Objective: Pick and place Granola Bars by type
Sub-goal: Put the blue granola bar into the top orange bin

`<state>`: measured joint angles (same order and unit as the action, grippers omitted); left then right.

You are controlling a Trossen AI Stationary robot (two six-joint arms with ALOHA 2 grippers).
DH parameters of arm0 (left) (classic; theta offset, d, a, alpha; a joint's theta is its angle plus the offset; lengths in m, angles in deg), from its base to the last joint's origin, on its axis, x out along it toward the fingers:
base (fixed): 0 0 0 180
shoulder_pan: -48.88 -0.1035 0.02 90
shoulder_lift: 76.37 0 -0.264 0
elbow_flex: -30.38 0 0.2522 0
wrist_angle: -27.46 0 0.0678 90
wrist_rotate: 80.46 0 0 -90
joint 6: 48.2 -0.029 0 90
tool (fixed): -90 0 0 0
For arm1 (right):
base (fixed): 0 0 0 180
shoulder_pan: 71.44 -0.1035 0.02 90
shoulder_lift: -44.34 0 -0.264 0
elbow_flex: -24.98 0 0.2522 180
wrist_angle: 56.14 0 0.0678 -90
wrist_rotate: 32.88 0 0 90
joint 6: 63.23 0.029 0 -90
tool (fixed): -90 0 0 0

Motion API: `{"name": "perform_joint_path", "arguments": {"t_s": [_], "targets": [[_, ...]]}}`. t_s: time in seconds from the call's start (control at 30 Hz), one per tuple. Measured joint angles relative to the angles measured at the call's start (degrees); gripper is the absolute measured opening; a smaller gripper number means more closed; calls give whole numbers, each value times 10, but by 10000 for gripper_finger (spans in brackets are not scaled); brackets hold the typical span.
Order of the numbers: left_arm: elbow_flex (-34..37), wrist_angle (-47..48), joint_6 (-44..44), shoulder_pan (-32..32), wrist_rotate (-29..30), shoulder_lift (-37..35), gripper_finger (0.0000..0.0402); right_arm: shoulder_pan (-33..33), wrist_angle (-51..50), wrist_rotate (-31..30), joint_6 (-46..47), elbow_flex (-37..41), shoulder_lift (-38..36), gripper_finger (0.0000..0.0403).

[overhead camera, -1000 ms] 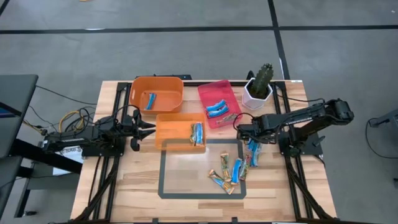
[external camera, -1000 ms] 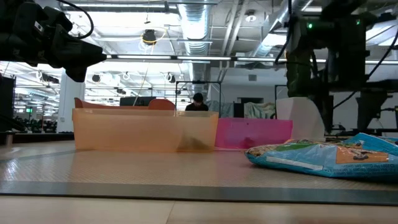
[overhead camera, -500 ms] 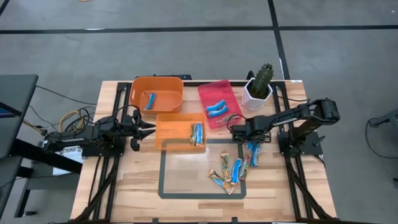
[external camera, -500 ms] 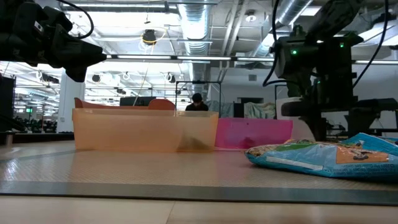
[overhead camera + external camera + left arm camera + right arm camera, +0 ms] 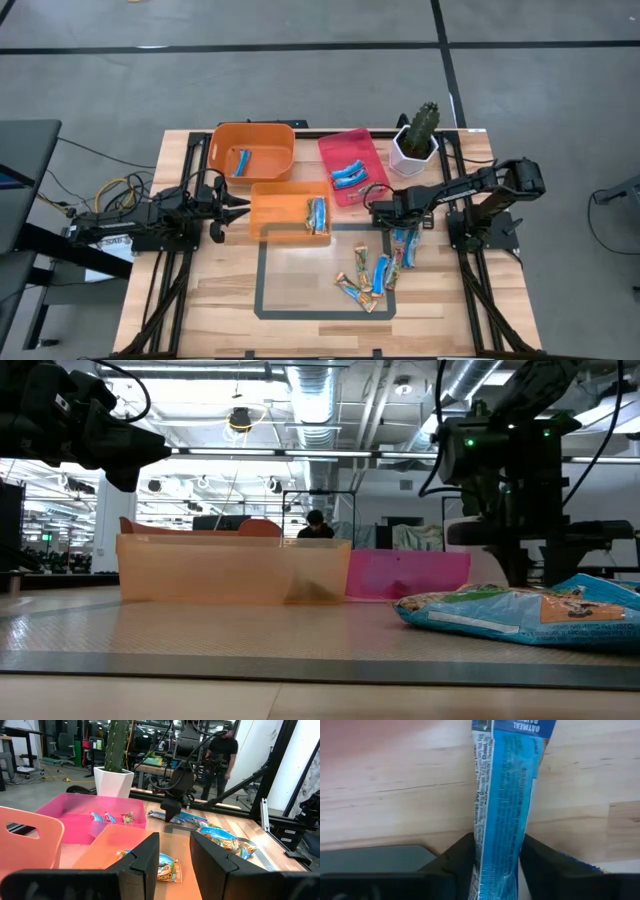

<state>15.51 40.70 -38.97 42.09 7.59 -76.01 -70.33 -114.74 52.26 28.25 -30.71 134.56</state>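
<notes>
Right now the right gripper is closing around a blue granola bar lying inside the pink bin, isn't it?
Not quite. The right gripper does straddle a blue granola bar, but the right wrist view shows it lying on the bare wooden table, beside the pink bin.

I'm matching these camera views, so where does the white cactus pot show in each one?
High view: cactus pot at the table's far edge, right of the pink bin.
Low view: just right of the bin.
Left wrist view: beyond the bin.
Right wrist view: not in it.
Shared landmark: the pink bin.

Two bins (image 5: 254,152) sit left of a third (image 5: 352,166) (the potted cactus (image 5: 415,139) further right).
</notes>
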Motion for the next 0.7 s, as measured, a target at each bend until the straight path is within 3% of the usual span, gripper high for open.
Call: {"name": "perform_joint_path", "arguments": {"t_s": [0.3, 0.7], "targets": [[0, 0, 0, 0, 0, 0, 100, 1, 12, 18, -50, 0, -1, 79], [0, 0, 0, 0, 0, 0, 100, -18, 27, 43, -137, 5, -50, 70]]}}
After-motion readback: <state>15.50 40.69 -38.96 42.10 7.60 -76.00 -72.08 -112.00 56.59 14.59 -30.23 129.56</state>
